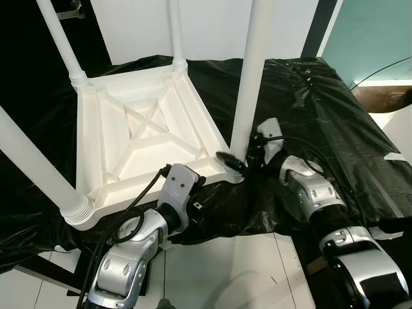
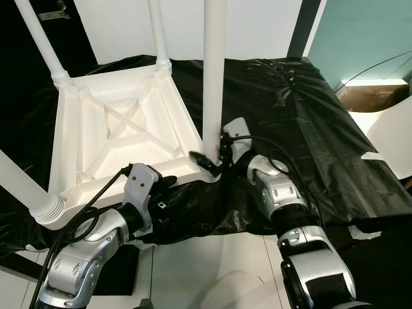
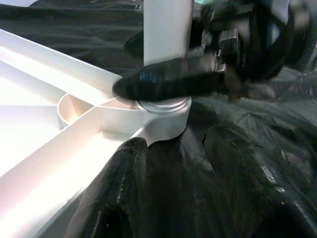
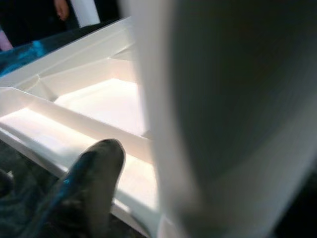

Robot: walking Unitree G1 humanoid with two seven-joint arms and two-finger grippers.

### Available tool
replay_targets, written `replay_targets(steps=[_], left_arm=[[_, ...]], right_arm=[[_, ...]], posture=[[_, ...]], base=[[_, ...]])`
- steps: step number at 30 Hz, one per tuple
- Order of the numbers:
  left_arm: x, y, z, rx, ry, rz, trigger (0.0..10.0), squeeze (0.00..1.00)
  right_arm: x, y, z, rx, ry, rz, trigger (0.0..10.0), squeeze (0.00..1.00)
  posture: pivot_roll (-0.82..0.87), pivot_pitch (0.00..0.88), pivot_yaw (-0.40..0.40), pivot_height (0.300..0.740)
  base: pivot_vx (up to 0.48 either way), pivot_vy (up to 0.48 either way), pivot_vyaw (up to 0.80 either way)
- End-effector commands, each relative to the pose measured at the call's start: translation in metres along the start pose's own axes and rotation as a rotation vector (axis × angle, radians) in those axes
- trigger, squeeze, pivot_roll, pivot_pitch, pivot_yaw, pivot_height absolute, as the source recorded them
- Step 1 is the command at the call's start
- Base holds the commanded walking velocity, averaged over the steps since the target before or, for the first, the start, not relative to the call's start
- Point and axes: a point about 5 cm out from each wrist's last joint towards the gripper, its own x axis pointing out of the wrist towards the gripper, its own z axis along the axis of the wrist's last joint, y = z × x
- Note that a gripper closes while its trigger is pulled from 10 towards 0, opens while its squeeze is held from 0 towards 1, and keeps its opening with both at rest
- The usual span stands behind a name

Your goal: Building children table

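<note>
Table legs (image 1: 254, 71) cut off above

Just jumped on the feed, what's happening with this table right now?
The white children's table lies upside down on a black plastic sheet, with four white legs standing up from its corners. The right gripper is open around the base of the near-right leg, at its corner socket. The left gripper sits low against the table's near edge; its finger state is unclear.
</note>
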Motion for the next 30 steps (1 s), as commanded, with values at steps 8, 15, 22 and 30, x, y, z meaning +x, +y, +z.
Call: replay_targets(steps=[8, 15, 22, 30], left_arm=[[-0.001, 0.003, -0.003, -0.002, 0.008, 0.026, 10.0, 0.00], [-0.001, 0.001, -0.004, -0.005, 0.010, 0.024, 10.0, 0.00], [0.001, -0.001, -0.006, -0.011, 0.010, 0.018, 10.0, 0.00], [0.001, -0.001, -0.005, -0.015, 0.004, 0.015, 10.0, 0.00]], right_arm=[[-0.002, 0.001, -0.014, 0.000, 0.062, 0.058, 0.0, 0.00], [-0.007, -0.004, -0.017, 0.026, 0.073, -0.011, 0.0, 0.00], [-0.004, -0.002, -0.026, 0.061, 0.110, -0.255, 4.5, 0.00], [-0.001, 0.014, -0.035, 0.179, 0.135, -0.613, 10.0, 0.00]], posture=[[0.07, 0.002, -0.032, 0.740], [0.07, 0.000, -0.043, 0.740], [0.06, 0.000, -0.049, 0.740], [0.06, 0.000, -0.049, 0.740]], base=[[0.000, 0.000, 0.00], [0.000, 0.000, 0.00], [0.000, 0.000, 0.00], [0.000, 0.000, 0.00]])
